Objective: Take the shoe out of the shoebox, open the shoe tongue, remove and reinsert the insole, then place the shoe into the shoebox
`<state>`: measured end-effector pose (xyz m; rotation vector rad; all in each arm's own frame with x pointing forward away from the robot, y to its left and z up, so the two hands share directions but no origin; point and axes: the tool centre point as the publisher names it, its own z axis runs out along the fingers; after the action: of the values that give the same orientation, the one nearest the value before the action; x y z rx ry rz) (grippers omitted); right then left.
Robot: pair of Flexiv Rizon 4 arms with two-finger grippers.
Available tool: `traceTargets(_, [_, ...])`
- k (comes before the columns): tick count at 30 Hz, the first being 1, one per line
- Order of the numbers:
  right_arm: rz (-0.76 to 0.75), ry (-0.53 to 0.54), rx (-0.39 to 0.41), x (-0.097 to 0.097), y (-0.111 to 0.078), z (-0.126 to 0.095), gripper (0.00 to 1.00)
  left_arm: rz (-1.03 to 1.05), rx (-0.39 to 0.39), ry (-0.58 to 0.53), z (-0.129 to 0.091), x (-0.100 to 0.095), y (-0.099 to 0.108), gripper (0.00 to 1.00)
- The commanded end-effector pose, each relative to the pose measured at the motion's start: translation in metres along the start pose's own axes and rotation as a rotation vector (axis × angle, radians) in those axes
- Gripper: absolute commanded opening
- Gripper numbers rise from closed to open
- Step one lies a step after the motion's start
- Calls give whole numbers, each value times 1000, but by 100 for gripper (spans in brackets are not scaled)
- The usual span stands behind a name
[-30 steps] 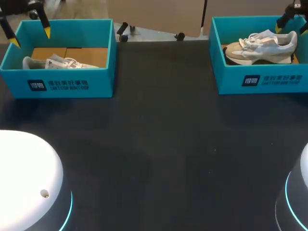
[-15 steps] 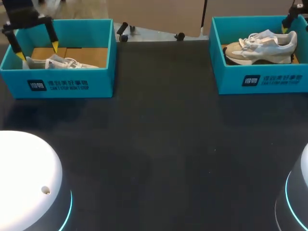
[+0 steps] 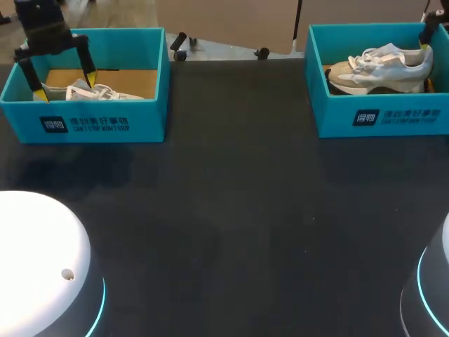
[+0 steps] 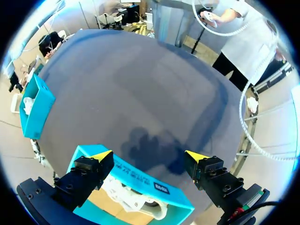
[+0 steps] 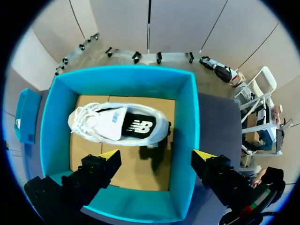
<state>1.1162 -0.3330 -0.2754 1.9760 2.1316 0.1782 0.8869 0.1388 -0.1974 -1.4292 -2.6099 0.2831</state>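
Two teal shoeboxes stand at the table's far corners. The left box [image 3: 105, 119] holds a pale shoe [image 3: 90, 91], seen under the fingers as a white shoe [image 4: 133, 200] inside the teal box [image 4: 140, 180]. My left gripper [image 3: 63, 86] hangs open over that box's left end, above the shoe and not touching it; its own view shows the left gripper [image 4: 149, 155] with nothing between the fingers. The right box [image 5: 185, 122] holds a white and beige shoe [image 5: 119, 124], standing on its sole. My right gripper [image 5: 157, 154] is open above this box, apart from the shoe.
A wide stretch of dark table [image 3: 231, 210] lies between the boxes and the front edge. In the head view the right box [image 3: 382, 116] sits at the far right with its shoe [image 3: 382, 69]. White arm bases [image 3: 38, 267] stand at the front corners.
My left gripper has come down and to the right, from above the left box's far left corner to over the shoe's end. The right gripper has shifted slightly right at the view's edge.
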Motion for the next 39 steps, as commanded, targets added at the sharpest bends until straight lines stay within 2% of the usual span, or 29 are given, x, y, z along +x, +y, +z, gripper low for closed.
traceTargets(1, [-2,-3,63,-3,17,19,100,-10,-30,7,7,-2,-9,100])
traceTargets(5, [18,-10,66,-7,21,29,100,-10,-30,7,7,-2,-9,100])
traceTargets(8, [33,-33,78,-7,25,35,83,-10,-30,7,7,-2,-9,100])
traceTargets(11, [50,-57,94,-8,28,40,73,-10,-30,7,7,-2,-9,100])
traceTargets(12, [54,-64,100,-8,29,41,73,-10,-30,7,7,-2,-9,100])
traceTargets(15, [75,-76,116,-7,31,48,85,-10,-30,7,7,-2,-9,100])
traceTargets(22, [128,-114,142,-3,30,53,83,-10,-30,7,7,-2,-9,100])
traceTargets(27, [149,-126,155,-1,32,66,66,-10,-30,7,7,-2,-9,100])
traceTargets(39, [178,-140,182,1,32,93,55,-10,-30,7,7,-2,-9,100])
